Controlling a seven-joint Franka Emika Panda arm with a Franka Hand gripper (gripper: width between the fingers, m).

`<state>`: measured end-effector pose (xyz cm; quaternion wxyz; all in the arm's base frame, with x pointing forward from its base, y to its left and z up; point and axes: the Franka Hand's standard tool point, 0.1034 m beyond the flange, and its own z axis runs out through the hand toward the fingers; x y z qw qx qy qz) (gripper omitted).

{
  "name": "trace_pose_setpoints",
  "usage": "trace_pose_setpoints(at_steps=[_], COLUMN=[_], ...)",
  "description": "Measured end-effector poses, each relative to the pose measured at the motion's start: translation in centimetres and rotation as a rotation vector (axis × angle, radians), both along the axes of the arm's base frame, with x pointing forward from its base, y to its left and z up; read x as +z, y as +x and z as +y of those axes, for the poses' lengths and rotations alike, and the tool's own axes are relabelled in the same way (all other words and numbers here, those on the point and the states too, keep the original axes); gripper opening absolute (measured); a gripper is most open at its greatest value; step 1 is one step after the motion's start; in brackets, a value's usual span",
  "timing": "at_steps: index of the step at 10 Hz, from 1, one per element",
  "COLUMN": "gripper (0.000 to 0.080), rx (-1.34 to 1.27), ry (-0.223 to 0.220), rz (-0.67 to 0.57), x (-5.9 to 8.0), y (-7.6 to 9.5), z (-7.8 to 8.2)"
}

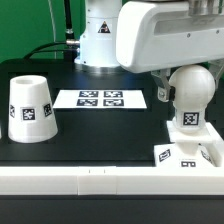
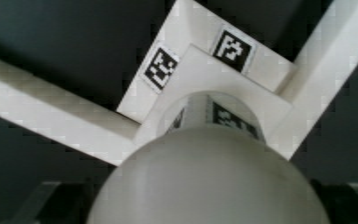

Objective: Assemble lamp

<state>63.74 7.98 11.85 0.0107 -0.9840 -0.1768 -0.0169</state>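
The white round-headed bulb (image 1: 190,90) stands upright with its tagged neck on the flat square base (image 1: 170,156) at the exterior view's right front. My gripper (image 1: 182,88) reaches down from the arm above, and its dark fingers (image 1: 160,93) sit at the sides of the bulb's head, shut on it. In the wrist view the bulb (image 2: 197,170) fills the space between the jaws of the gripper (image 2: 201,208), and the tagged base (image 2: 229,50) lies beyond it. The cup-like shade (image 1: 30,108) stands alone on the exterior view's left, wide end down.
The marker board (image 1: 100,98) lies flat on the black table between the shade and the bulb. A white rail (image 1: 90,182) runs along the front edge, with the base against it. The robot's white pedestal (image 1: 98,35) stands at the back.
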Motion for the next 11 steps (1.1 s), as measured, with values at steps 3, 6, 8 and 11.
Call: trace_pose_setpoints(at_steps=[3,6,8,11], gripper=[0.0577,0.0577,0.0577,0.0578], rx=[-0.259,-0.413,-0.534,-0.722], ry=[0.017,0.023,0.028,0.036], rz=[-0.007,-0.012,-0.009,0.001], x=[0.1,0.18,0.21,0.22], y=[0.29,0.52,0.56,0.5], z=[0.05,-0.16,-0.32,-0.35])
